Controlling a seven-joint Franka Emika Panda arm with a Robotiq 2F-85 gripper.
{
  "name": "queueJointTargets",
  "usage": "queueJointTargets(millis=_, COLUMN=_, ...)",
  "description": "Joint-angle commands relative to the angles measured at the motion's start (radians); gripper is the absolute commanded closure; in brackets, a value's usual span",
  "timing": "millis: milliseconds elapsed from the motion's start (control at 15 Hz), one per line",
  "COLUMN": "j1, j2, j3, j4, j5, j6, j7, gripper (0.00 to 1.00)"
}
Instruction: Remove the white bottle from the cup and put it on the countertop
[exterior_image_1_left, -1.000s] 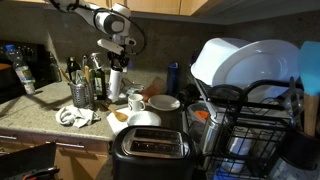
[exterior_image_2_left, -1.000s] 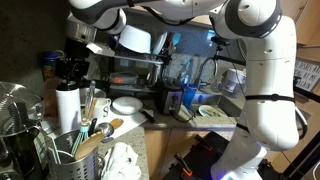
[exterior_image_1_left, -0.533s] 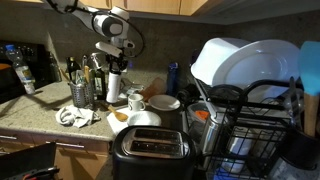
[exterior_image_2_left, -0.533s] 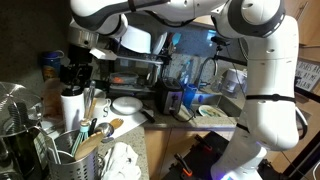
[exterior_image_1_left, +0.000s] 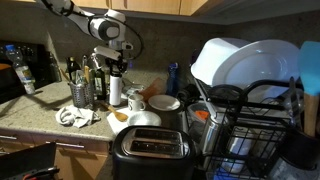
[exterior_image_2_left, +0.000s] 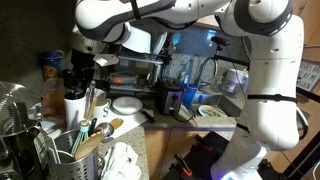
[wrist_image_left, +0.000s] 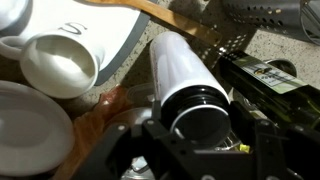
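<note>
The white bottle (exterior_image_1_left: 116, 89) stands upright just beside the cup (exterior_image_1_left: 136, 101), outside it and low over the countertop (exterior_image_1_left: 38, 116). I cannot tell whether its base touches the counter. My gripper (exterior_image_1_left: 116, 64) is shut on the bottle's dark top from above. In an exterior view the bottle (exterior_image_2_left: 73, 110) hangs under the gripper (exterior_image_2_left: 79, 78) behind a utensil holder. In the wrist view the jaws (wrist_image_left: 200, 128) clamp the dark cap of the bottle (wrist_image_left: 180, 62), and the cup (wrist_image_left: 58, 66) lies to its left.
Dark oil bottles (exterior_image_1_left: 95, 70) and a metal mesh utensil holder (exterior_image_1_left: 82, 94) stand close beside the white bottle. White bowls (exterior_image_1_left: 165, 102), a toaster (exterior_image_1_left: 150, 148), a dish rack with plates (exterior_image_1_left: 250, 100), a crumpled cloth (exterior_image_1_left: 72, 117) and a clear water bottle (exterior_image_1_left: 22, 76) fill the counter.
My gripper has moved down with the white bottle in it, bringing the bottle lower beside the cup.
</note>
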Motion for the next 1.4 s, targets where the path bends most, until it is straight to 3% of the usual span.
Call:
queueJointTargets(millis=0, j1=0.008, j2=-0.054, j3=-0.003, j4=-0.078, j5=-0.030, j6=0.054, j7=0.022, gripper=0.56)
queueJointTargets(millis=733, j1=0.022, j2=-0.065, j3=-0.001, j4=-0.129, j5=-0.084, j6=0.083, j7=0.035, gripper=0.56)
queueJointTargets(millis=800, j1=0.023, j2=-0.065, j3=0.000, j4=-0.129, j5=-0.082, j6=0.085, j7=0.035, gripper=0.46)
queueJointTargets(millis=867, j1=0.024, j2=-0.066, j3=0.000, j4=-0.130, j5=-0.083, j6=0.089, j7=0.036, gripper=0.11)
queueJointTargets(millis=1067, j1=0.024, j2=-0.068, j3=-0.001, j4=-0.132, j5=-0.082, j6=0.090, j7=0.036, gripper=0.00)
queueJointTargets(millis=1333, j1=0.021, j2=-0.073, j3=-0.003, j4=-0.133, j5=-0.082, j6=0.083, j7=0.033, gripper=0.00)
